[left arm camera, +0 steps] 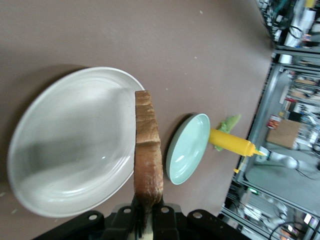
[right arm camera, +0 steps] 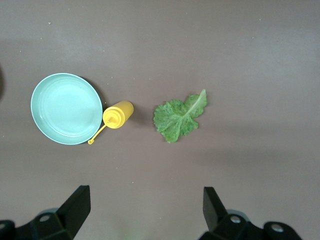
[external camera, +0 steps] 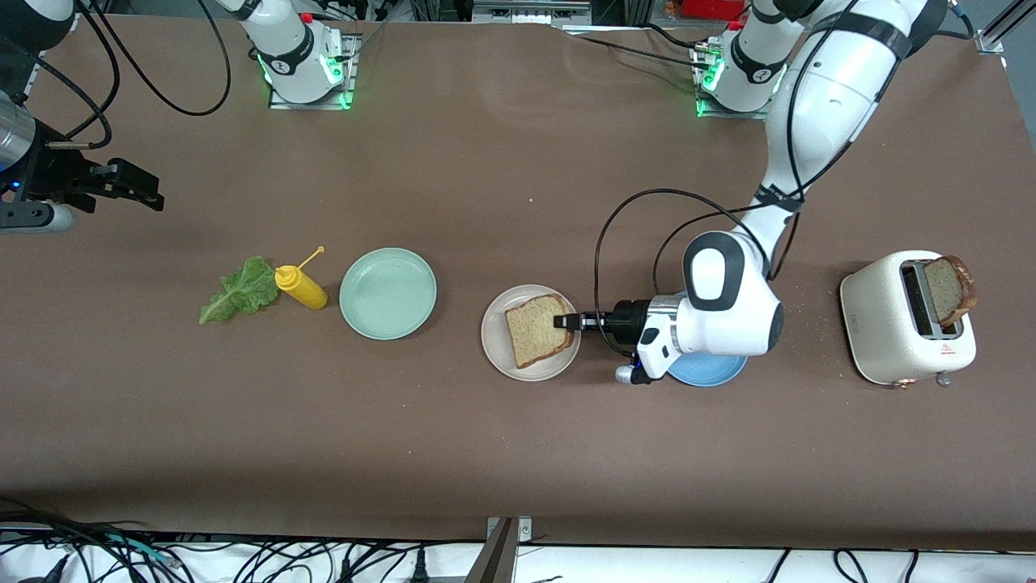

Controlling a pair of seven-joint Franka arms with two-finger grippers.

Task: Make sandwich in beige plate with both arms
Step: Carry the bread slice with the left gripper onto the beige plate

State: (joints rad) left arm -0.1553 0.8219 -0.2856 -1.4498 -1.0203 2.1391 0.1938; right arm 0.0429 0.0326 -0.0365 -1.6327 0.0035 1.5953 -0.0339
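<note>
My left gripper is shut on the edge of a tan bread slice and holds it tilted over the beige plate. The left wrist view shows that slice edge-on, its crust pinched in the left gripper, well above the beige plate. It does not touch the plate. The green lettuce leaf lies flat on the table toward the right arm's end. My right gripper hangs open and empty in the air at that end. The right gripper looks down on the lettuce leaf.
A yellow squeeze bottle lies between the lettuce and a mint-green plate. A blue plate sits under the left wrist. A white toaster at the left arm's end holds another bread slice in its slot.
</note>
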